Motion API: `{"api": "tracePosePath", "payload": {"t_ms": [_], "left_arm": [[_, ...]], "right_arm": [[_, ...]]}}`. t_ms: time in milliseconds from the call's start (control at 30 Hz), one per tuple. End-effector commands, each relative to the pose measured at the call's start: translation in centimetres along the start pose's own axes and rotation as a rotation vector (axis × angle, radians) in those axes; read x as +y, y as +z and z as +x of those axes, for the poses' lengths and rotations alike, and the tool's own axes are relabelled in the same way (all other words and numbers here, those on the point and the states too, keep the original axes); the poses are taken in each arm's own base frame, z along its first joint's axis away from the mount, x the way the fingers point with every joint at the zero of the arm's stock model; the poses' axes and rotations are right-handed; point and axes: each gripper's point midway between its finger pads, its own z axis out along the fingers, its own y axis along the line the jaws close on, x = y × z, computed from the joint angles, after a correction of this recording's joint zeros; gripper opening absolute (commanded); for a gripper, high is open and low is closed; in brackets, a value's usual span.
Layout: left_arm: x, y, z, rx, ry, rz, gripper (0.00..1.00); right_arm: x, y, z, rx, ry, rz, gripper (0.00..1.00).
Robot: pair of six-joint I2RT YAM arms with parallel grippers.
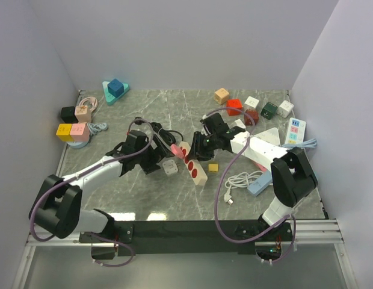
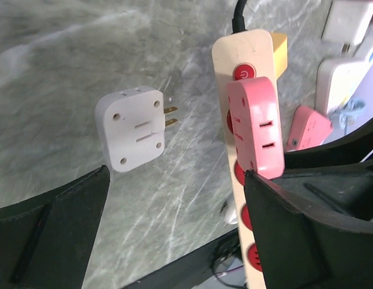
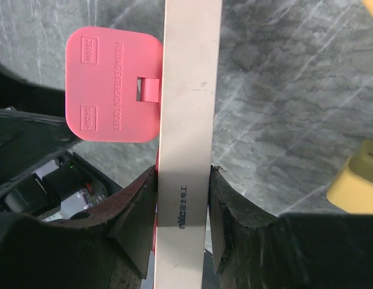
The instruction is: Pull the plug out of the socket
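The right end effector (image 3: pixel 181 201) is clamped on the long edges of the smooth cream plastic power strip (image 3: pixel 186 90), bracing it. The left end effector (image 2: pixel 176 180) is spread open, with one finger beside the glossy pink, round-cornered plug (image 2: pixel 254 129), which is seated in the strip right of centre in the left wrist view. The step in hand appears to be the grasp. The next move calls for closing on the plug's flat sides and pulling straight off the strip's face.

The power strip (image 1: pixel 197 171) is held above the bench (image 1: pixel 168 114), the plug (image 1: pixel 175 149) seated on its far end. An adapter (image 1: pixel 169 168) lies just left of the strip, a small block (image 1: pixel 213 167) just right.
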Motion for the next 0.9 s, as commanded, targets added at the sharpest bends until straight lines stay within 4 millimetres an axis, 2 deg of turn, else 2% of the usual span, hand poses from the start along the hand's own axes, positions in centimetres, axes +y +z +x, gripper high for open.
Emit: {"api": "tracePosePath", "payload": {"t_ms": [0,33,133,167,233,333,367,567,667,700,733,867], "left_arm": [[-2.1,-2.3,-2.4,-0.112,-0.078,-0.004,0.97],[-1.6,-2.6,-2.5,-0.123,-0.097,-0.031,0.97],[-1.9,-3.9,-3.2,-0.175,-0.12,-0.016,0.97],[-2.8,-4.4,-3.5,-0.191,-0.116,0.023,0.97],[-3.3,-4.3,-2.9,-0.159,-0.112,0.058,0.97],[-3.8,-2.9,-2.0,-0.084,-0.096,0.069,0.97],[-3.3,-2.0,-1.6,-0.06,-0.097,0.046,0.97],[-4.5,-0.6,-1.6,-0.031,-0.093,0.082,0.98],[-5.2,-0.2,-1.6,-0.02,-0.081,0.094,0.85],[-5.6,-0.2,-1.6,-0.017,-0.076,0.104,0.73],[-5.7,-0.1,-1.4,-0.01,-0.074,0.11,0.68],[-6.2,0.3,-0.5,0.022,-0.054,0.129,0.54]], "right_arm": [[2.6,-0.5,-1.0,-0.062,-0.04,-0.092,0.0],[2.5,-0.4,-0.9,-0.061,-0.039,-0.09,0.0],[2.3,-0.2,-0.8,-0.058,-0.037,-0.09,0.0],[2.4,-0.1,-0.7,-0.053,-0.04,-0.095,0.0],[2.6,-0.1,-0.7,-0.057,-0.042,-0.104,0.0],[3.1,-0.2,-0.7,-0.062,-0.047,-0.123,0.0],[3.4,-0.2,-0.7,-0.064,-0.048,-0.128,0.0],[4.8,-0.1,-0.7,-0.073,-0.055,-0.147,0.0],[5.5,0.1,-0.2,-0.07,-0.06,-0.16,0.0],[5.8,0.2,-0.2,-0.073,-0.063,-0.17,0.0],[5.9,0.4,0.1,-0.063,-0.064,-0.17,0.0],[6.6,1.0,0.7,-0.042,-0.085,-0.172,0.0]]}}
